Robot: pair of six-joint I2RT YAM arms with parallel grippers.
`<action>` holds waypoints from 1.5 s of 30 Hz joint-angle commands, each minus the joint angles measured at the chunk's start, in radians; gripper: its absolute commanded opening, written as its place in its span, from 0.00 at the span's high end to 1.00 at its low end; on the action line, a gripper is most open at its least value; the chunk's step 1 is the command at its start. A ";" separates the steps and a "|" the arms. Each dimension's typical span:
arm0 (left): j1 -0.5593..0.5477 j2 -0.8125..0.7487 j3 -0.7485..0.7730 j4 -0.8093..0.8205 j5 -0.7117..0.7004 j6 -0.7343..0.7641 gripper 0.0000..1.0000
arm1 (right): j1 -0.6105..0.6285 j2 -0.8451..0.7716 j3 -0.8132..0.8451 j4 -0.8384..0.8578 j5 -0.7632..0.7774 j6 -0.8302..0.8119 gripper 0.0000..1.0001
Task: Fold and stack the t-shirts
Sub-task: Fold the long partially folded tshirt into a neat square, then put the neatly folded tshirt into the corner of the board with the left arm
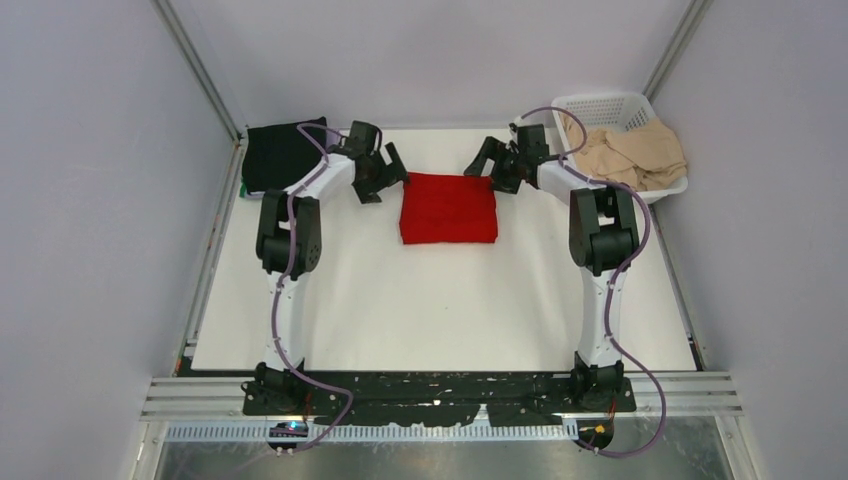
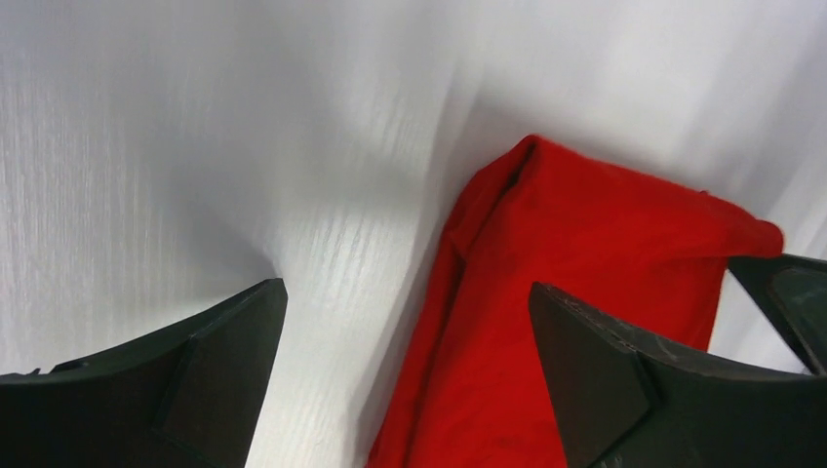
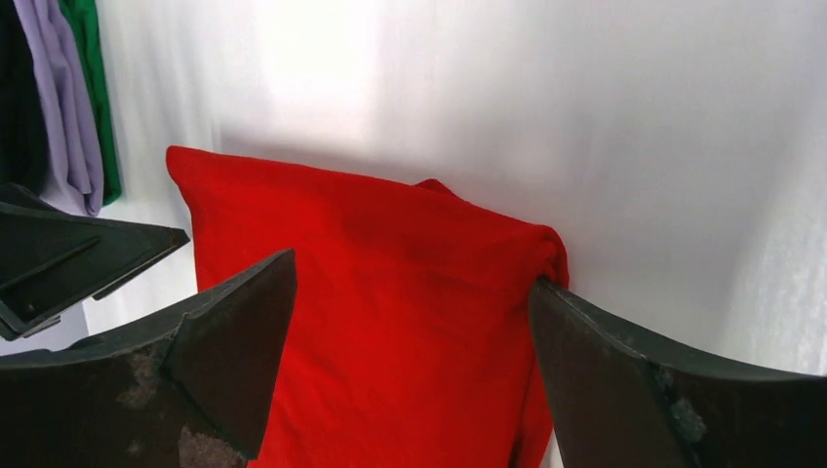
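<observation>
A bright red t-shirt (image 1: 448,207) lies folded into a rectangle at the middle of the white table. My left gripper (image 1: 392,165) hangs open by its far left corner. In the left wrist view the left gripper (image 2: 406,288) spans the shirt's (image 2: 585,253) edge and bare table, holding nothing. My right gripper (image 1: 487,160) is open at the far right corner; in its wrist view the right gripper (image 3: 413,269) straddles the red cloth (image 3: 390,224) without pinching it. A folded black shirt (image 1: 280,152) tops a stack at the back left, with lavender (image 3: 63,107) and green (image 3: 93,88) layers showing.
A white lattice basket (image 1: 610,108) at the back right holds crumpled beige shirts (image 1: 640,155). Grey walls and metal frame posts close in the table on three sides. Both arm bases sit on the black rail at the near edge.
</observation>
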 commanded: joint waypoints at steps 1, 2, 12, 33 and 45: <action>0.003 -0.117 -0.067 -0.028 0.011 0.034 0.00 | -0.008 -0.105 -0.055 -0.072 0.077 -0.054 0.04; 0.003 -0.143 -0.107 -0.005 0.018 0.035 0.00 | -0.007 -0.124 -0.072 -0.062 0.077 -0.058 0.04; -0.004 -0.254 -0.320 0.189 0.146 0.069 0.00 | 0.010 -0.429 -0.402 0.085 0.040 -0.058 0.05; -0.132 0.067 0.142 -0.220 0.096 0.149 0.57 | 0.000 -0.883 -0.752 0.086 0.075 -0.112 0.05; -0.156 0.159 0.395 -0.420 -0.078 0.259 1.00 | -0.024 -0.951 -0.788 0.082 0.088 -0.134 0.05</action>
